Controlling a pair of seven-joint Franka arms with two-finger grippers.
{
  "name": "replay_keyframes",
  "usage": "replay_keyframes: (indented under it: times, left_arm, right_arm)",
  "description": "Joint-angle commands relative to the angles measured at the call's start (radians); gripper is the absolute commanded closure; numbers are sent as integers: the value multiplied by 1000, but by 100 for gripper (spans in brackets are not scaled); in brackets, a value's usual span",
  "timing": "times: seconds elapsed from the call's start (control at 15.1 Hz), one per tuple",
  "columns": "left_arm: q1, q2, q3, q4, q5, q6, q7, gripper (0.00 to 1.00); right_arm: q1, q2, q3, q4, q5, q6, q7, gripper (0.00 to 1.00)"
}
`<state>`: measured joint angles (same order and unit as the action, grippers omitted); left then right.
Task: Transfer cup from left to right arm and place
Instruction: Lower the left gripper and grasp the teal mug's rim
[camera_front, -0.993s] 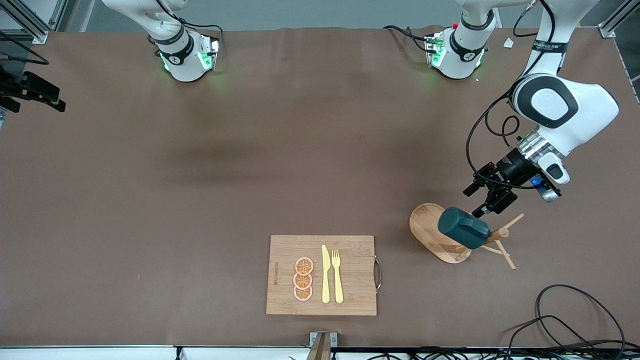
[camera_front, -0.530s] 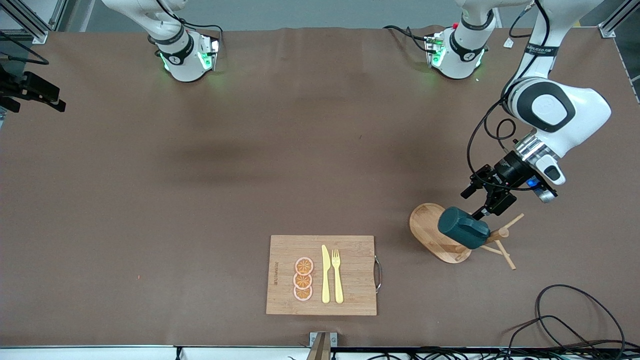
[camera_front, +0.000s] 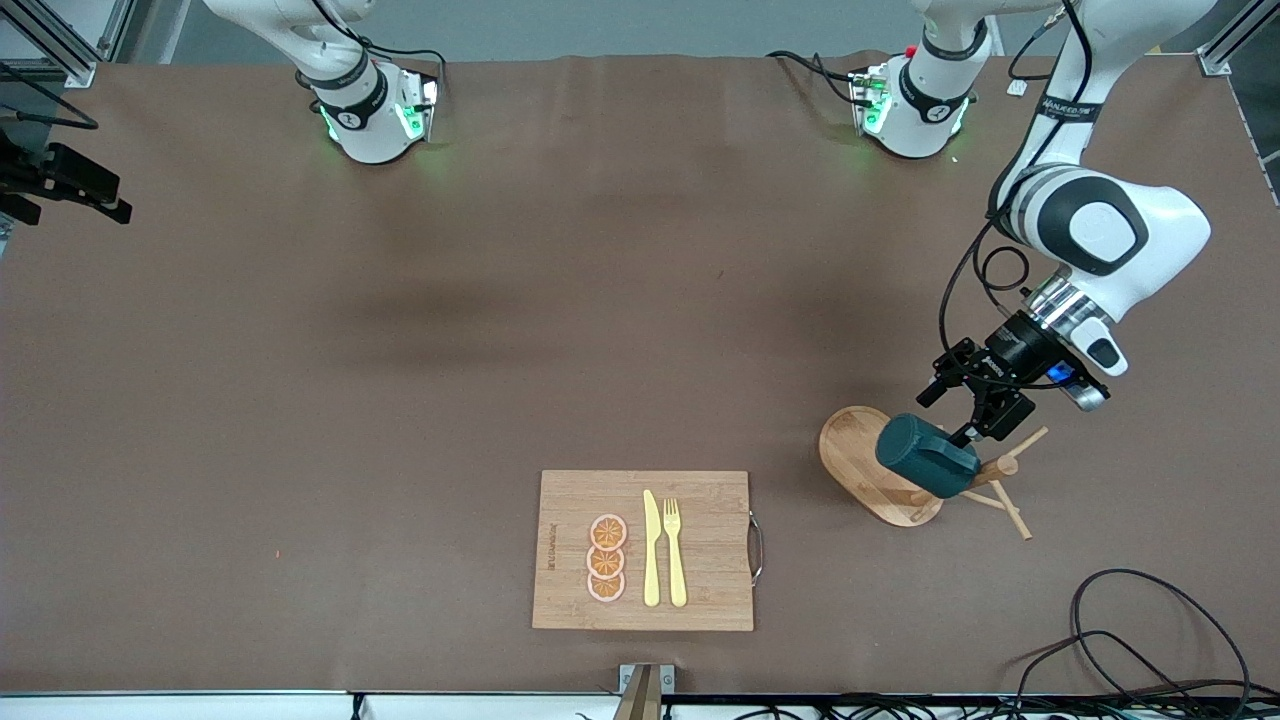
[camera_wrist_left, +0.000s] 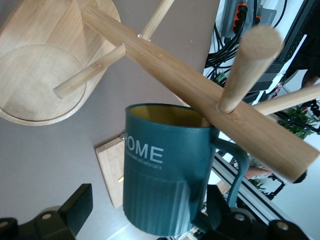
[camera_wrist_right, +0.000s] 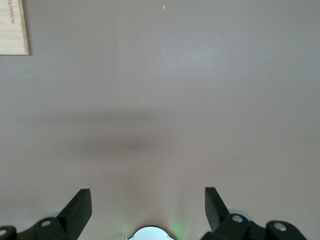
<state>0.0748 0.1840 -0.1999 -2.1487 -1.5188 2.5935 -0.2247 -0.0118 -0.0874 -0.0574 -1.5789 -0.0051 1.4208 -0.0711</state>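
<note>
The dark teal cup (camera_front: 925, 457) hangs tilted on a peg of the wooden peg rack (camera_front: 868, 478), its mustard-yellow mouth against the rack's stem (camera_wrist_left: 175, 75). In the left wrist view the cup (camera_wrist_left: 165, 175) shows the word HOME and its side handle. My left gripper (camera_front: 955, 412) is open at the cup's base end, one finger on each side of the body (camera_wrist_left: 145, 210). One finger stands well apart from the cup and the other is close by the handle. My right gripper (camera_wrist_right: 147, 205) is open and empty over bare table near its own base, and the front view shows it at the left edge.
A wooden cutting board (camera_front: 715, 550) lies nearer to the front camera, mid-table, with three orange slices (camera_front: 606, 560), a yellow knife (camera_front: 651, 548) and a fork (camera_front: 675, 550). Black cables (camera_front: 1150, 640) lie by the front edge at the left arm's end.
My left gripper has moved in toward the cup and now straddles it. The cup and rack have not moved. The right arm waits.
</note>
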Motion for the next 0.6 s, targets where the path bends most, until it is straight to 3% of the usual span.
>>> replay_keyframes:
  times: [0.0, 0.53]
  left_arm:
    - [-4, 32, -6, 36, -43, 19, 19, 0]
    - [-26, 94, -6, 107, -104, 19, 19, 0]
  right_arm:
    - [-16, -25, 14, -13, 5, -3, 0, 0]
    - [-16, -25, 14, -13, 5, -5, 0, 0]
